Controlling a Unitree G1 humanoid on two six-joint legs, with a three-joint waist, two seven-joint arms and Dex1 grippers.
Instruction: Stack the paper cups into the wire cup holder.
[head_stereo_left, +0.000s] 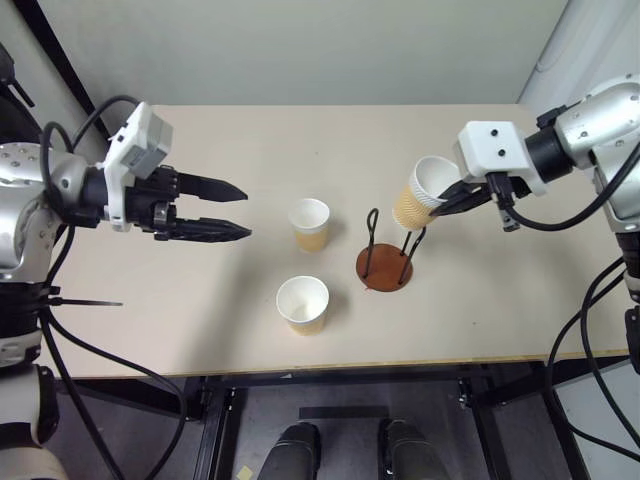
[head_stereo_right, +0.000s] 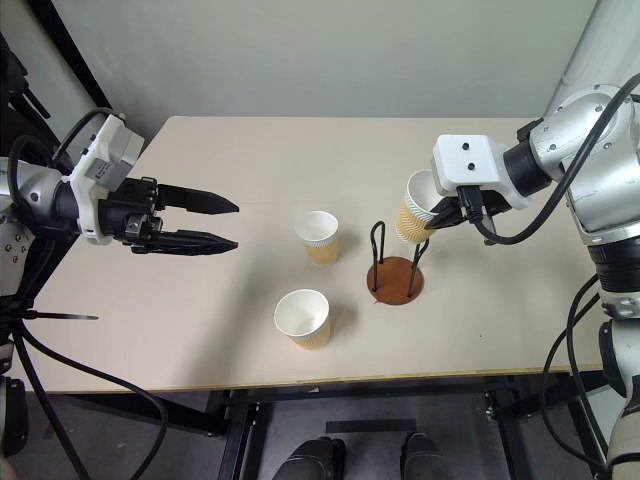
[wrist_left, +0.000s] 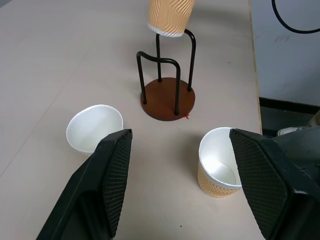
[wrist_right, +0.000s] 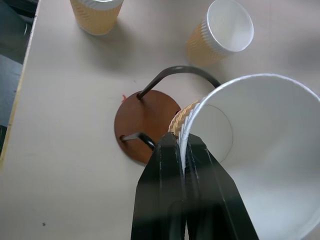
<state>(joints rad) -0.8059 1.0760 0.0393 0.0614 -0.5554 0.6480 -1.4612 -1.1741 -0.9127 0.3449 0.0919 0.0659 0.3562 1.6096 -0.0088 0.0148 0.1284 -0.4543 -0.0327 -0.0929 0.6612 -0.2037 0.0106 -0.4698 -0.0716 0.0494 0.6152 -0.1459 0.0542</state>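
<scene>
Right hand (head_stereo_left: 452, 200) pinching a paper cup (head_stereo_left: 422, 194) by its rim above the wire cup holder (head_stereo_left: 385, 262).
Frame centre: two more cups (head_stereo_left: 309, 224) (head_stereo_left: 302, 303) stand upright on the tabletop (head_stereo_left: 200, 300), left of the holder. Left hand (head_stereo_left: 238, 209), fingers spread and empty, hovers centre-left.

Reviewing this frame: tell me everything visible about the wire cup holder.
The wire cup holder is a round rust-brown disc, wood-like, with two thin black wire loops rising upright from it. It stands flat on the table, empty, with a small red mark at the disc's edge. Two paper cups stand apart from it. The right gripper, shut on the rim of a third cup, holds that cup tilted by the top of one loop; whether they touch is unclear.
</scene>
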